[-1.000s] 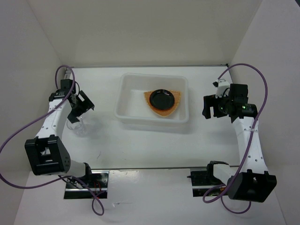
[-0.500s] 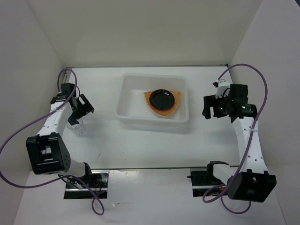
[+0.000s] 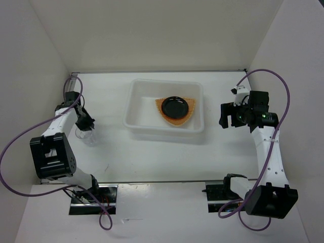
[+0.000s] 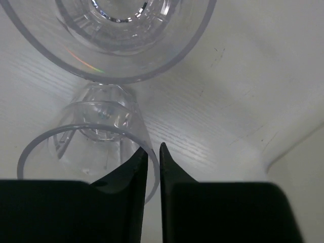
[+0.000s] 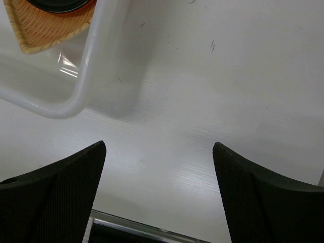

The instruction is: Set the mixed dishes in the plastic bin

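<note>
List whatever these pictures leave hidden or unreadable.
Small orange round dish: the small black round dish covers it in the top view; the right wrist view's top edge leaves only a sliver.
Tan woven rounded-triangle plate: right wrist, cut off by the top edge.
Small clear cup: left wrist, a second clear shape above it, cut by the top edge; cup or reflection, unclear.

No text, label, brand, number or sign can be read on anything in any of these views.
</note>
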